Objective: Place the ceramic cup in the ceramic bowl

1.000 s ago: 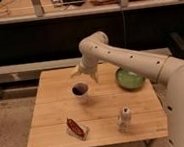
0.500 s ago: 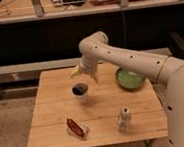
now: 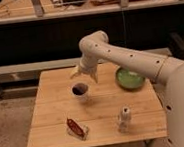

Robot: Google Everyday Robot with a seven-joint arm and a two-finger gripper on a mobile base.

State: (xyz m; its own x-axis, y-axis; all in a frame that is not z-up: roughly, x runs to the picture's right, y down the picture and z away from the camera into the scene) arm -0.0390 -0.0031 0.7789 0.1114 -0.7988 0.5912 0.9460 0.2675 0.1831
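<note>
A: Anything move since half a second back?
B: No. The arm, cup and bowl are all in the same spots, so there's no progress to log.
A: Where's the claw?
B: The gripper (image 3: pixel 84 75) hangs well above the cup (image 3: pixel 80 90). It's open and not holding the cup.
A: And the cup?
B: It's upright on the left-middle of the table (image 3: pixel 54 124), with the dark inside showing. It's well apart from the green bowl (image 3: pixel 130 79), which sits at the right back edge with nothing in it.
A: Is the cup lifted?
B: No. There's a shadow under it, and it rests on the table.
A: Stage?
B: I'd judge approach. The carry to the right and the drop aren't done.
A: Clutter?
B: A red packet (image 3: pixel 76 129) and a white bottle (image 3: pixel 124 119) sit near the front, off the likely path.
</note>
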